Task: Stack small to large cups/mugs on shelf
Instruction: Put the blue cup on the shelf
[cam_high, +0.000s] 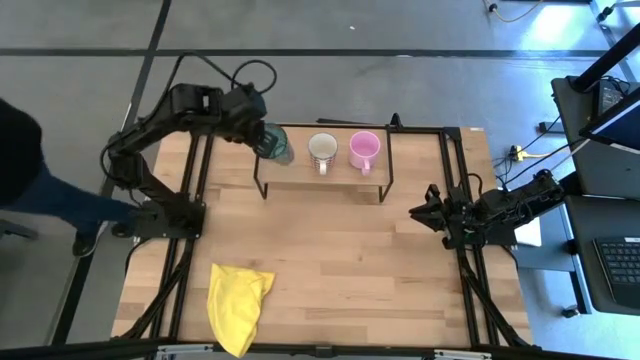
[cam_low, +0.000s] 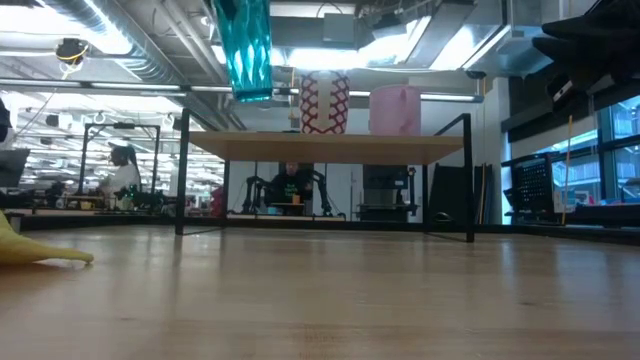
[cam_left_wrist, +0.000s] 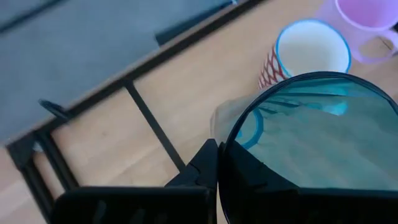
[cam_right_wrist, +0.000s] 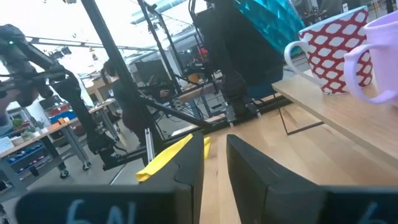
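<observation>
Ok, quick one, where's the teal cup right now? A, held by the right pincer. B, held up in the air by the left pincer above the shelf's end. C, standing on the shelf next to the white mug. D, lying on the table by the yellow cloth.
B: the low view shows the teal cup hanging clear above the shelf, gripped by the left pincer.

You'll see the teal cup (cam_high: 275, 143), tall, faceted and handleless, held off the shelf (cam_high: 345, 178) above its left end, its base clear of the board in the low view. On the light-wood shelf with its black wire frame, the white mug (cam_high: 322, 150) with a red pattern stands upright just beside the pink mug (cam_high: 363, 150), handles toward the bench front.
</observation>
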